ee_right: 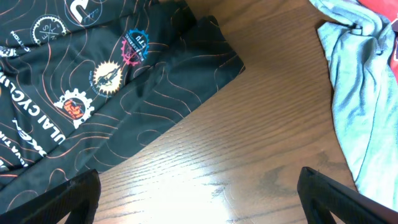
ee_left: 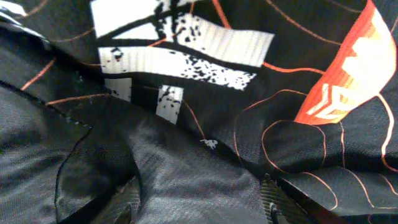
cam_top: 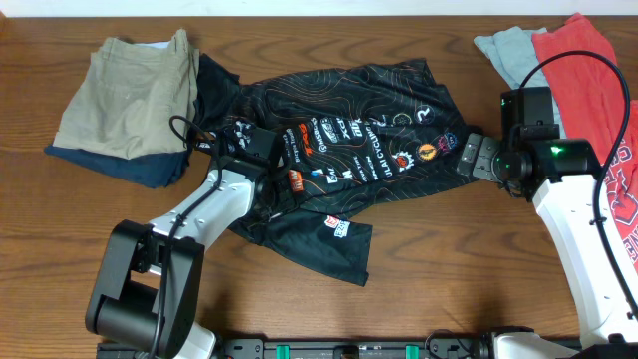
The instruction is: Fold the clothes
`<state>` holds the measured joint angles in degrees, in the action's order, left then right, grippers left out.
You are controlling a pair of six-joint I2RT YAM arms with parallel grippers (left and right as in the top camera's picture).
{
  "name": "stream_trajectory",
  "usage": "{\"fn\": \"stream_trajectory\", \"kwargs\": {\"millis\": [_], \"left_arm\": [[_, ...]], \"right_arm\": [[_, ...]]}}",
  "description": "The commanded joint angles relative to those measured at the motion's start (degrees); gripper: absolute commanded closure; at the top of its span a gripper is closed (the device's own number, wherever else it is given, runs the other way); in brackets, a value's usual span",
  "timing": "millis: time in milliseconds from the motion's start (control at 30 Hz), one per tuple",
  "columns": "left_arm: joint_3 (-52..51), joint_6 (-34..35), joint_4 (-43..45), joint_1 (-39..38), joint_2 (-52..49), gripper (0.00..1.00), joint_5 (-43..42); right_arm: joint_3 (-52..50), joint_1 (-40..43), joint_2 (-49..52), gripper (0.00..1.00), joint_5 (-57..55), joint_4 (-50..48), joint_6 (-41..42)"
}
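Hidden, cropped and unreadable parts

In the left wrist view the jersey [ee_left: 205,112] overruns all 4 edges, its white logo [ee_left: 186,56] is cropped past reading, and the left gripper [ee_left: 202,208] shows only 2 fingertips [ee_left: 272,199] at the bottom edge. Overhead, that gripper is hidden beneath its own wrist, the navy garment [cam_top: 150,168] lies mostly under the khaki shorts [cam_top: 125,95], and the red T-shirt [cam_top: 583,65] runs off the right edge.

On my feed the left arm [cam_top: 214,204] is white shell over black joints, with a rounded black base [cam_top: 135,289] and a thin black cable [cam_top: 182,128] looped near its wrist. The right arm [cam_top: 583,234] matches, with a green light [cam_top: 554,152]. The right gripper [ee_right: 199,200] has matte black fingers [ee_right: 339,199].
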<state>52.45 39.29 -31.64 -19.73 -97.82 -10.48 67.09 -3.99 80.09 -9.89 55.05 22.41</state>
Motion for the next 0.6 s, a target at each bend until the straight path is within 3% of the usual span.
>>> {"fn": "stream_trajectory", "kwargs": {"millis": [0, 333, 567], "left_arm": [[-0.2, 1.1, -0.6, -0.1, -1.7, 0.45, 0.7], [-0.1, 1.1, -2.9, -0.1, -1.7, 0.92, 0.4], [1.1, 1.0, -6.9, 0.4, 0.0, 0.94, 0.5]], "right_arm": [[-0.2, 0.4, 0.1, 0.01, -0.2, -0.2, 0.9], [-0.2, 0.5, 0.1, 0.01, -0.2, -0.2, 0.7], [-0.2, 0.5, 0.1, 0.01, -0.2, -0.2, 0.7]]}}
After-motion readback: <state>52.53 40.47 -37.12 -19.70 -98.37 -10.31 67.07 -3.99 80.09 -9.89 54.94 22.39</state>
